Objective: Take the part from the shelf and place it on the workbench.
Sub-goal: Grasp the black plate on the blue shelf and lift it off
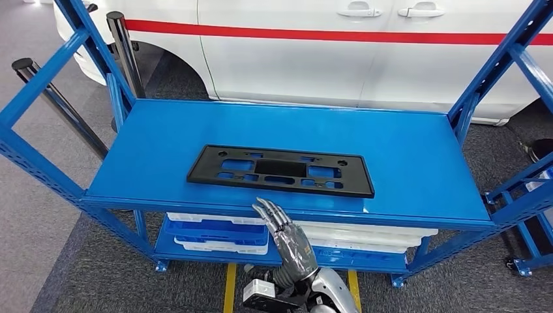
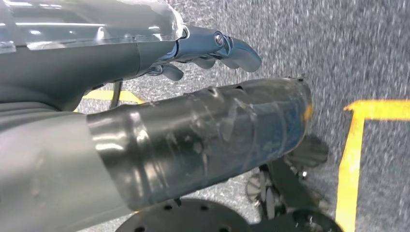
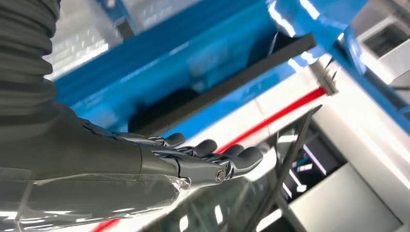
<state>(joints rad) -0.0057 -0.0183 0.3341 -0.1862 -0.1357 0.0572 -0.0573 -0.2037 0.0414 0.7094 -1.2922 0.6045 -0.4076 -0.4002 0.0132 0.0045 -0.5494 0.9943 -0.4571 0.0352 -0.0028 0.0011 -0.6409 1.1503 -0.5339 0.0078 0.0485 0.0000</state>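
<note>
A flat black part (image 1: 280, 171) with several cut-outs lies lengthwise near the front of the blue shelf board (image 1: 404, 150). My right hand (image 1: 285, 236) reaches up from below, its fingers stretched out and holding nothing, the fingertips just short of the board's front edge and below the part. In the right wrist view the right hand (image 3: 193, 157) is spread flat beneath the part's dark edge (image 3: 232, 82). My left hand (image 2: 203, 48) hangs over the grey floor with loosely bent fingers and nothing in it.
A white car (image 1: 326, 59) with a red stripe stands close behind the shelf. Blue uprights (image 1: 495, 65) frame both ends. White and blue trays (image 1: 215, 231) fill the lower level. Black posts (image 1: 59, 104) stand at the left. Yellow lines (image 2: 353, 154) mark the floor.
</note>
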